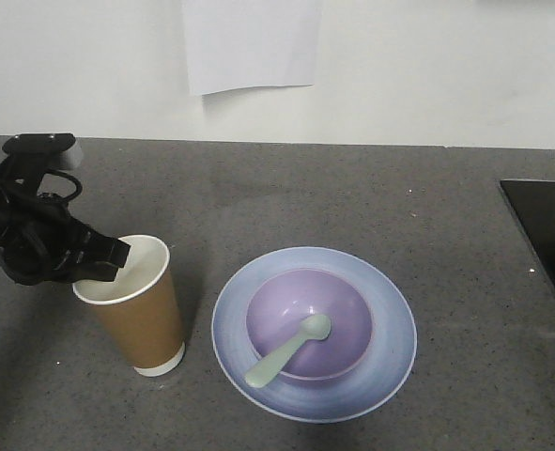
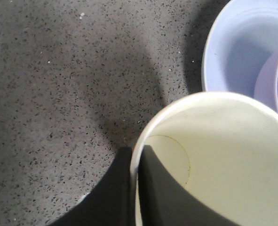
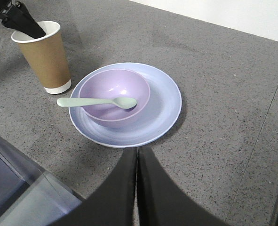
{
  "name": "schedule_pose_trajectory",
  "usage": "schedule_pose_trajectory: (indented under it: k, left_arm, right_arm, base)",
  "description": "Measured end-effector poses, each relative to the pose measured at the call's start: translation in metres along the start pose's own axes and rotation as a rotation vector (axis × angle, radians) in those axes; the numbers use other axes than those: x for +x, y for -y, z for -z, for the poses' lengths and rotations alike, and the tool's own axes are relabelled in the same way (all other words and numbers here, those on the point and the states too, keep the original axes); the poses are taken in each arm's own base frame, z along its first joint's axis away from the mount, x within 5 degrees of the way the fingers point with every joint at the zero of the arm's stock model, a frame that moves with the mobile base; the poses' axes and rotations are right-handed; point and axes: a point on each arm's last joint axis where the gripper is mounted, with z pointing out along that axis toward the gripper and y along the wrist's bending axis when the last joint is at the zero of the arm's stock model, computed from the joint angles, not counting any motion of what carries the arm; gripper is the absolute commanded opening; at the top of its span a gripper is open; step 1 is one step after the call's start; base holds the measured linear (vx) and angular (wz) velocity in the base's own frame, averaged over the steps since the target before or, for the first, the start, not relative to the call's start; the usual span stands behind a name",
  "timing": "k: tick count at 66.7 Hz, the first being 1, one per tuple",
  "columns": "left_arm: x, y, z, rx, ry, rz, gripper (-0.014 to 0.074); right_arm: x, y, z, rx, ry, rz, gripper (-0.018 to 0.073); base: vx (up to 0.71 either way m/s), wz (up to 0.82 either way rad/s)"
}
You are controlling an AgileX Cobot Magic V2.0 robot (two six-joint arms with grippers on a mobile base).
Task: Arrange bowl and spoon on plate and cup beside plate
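One left hand (image 1: 108, 263) pinching the cup (image 1: 141, 315) rim, one finger inside, right hand (image 3: 137, 188) closed, empty.

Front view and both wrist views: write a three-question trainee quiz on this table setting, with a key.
1. True or false: the spoon lies with its head inside the bowl.
2. Which gripper grips the cup by its rim? A) left B) right C) neither
3. Fill in: the bowl sits on the ____.

Key:
1. True; its handle juts over the bowl's edge.
2. A; the left gripper has one finger inside and one outside the wall. The right gripper is shut, away from the plate.
3. plate
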Motion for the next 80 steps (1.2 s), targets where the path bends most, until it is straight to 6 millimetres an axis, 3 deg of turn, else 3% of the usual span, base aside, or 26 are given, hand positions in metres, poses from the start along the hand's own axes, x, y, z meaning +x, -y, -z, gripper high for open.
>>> schedule_pose_trajectory:
  k: [25, 52, 66, 80]
  left_arm:
    - [0.0, 0.0, 0.0, 0.001, 0.0, 0.0, 0.0033]
    - [0.001, 0.0, 0.0, 0.003, -0.011, 0.001, 0.0242]
    - [0.002, 0.003, 0.01, 0.004, 0.018, -0.01, 0.0318]
    - [0.005, 0.01, 0.031, 0.005, 0.091, -0.031, 0.032]
  right_arm:
    - [0.0, 0.0, 0.0, 0.0, 0.0, 0.0, -0.0005]
    - [0.0, 0.0, 0.0, 0.0, 0.0, 0.0, -0.0005]
    - [0.0, 0.0, 0.0, 0.0, 0.0, 0.0, -0.0005]
    - [0.0, 0.0, 0.0, 0.0, 0.0, 0.0, -0.0005]
  base:
    - [0.0, 0.0]
    - [0.0, 0.0]
    - [0.0, 0.0]
    - [0.0, 0.0]
